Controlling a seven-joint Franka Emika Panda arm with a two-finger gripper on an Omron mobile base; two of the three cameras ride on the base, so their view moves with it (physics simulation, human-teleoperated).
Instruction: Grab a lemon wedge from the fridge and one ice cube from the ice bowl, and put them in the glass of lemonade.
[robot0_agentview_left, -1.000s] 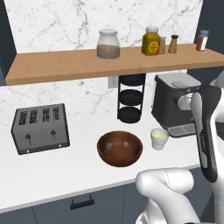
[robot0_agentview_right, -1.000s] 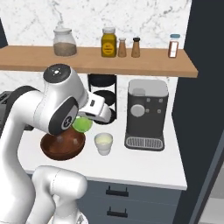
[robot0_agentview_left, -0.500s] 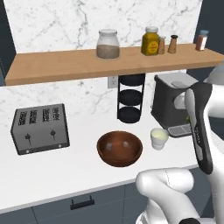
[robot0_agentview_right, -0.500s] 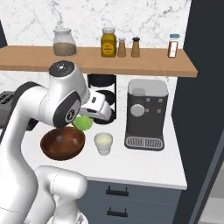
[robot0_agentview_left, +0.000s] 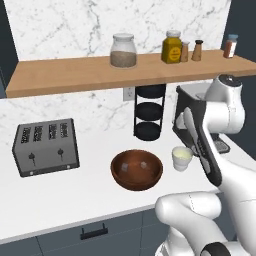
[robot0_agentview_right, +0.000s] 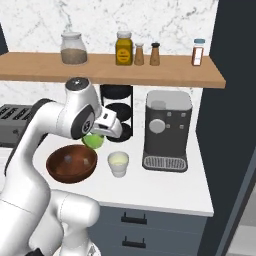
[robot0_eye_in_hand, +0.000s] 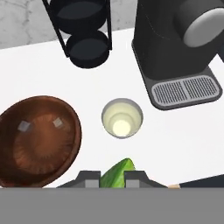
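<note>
- The arm (robot0_agentview_right: 55, 125) is built of rounded, glossy white shells, seen in both base views.
- Dark grey rings are set at the joints between the shells.
- A dark round cap (robot0_agentview_right: 76, 83) is carried on top of one joint housing.
- A long black strip (robot0_agentview_left: 202, 147) is run along one white link in the left base view.
- A bulbous white housing (robot0_agentview_left: 192, 220) is seen low in the left base view.
- The gripper (robot0_eye_in_hand: 113, 179) is ended by two small dark grey finger tips with paler square pads.
</note>
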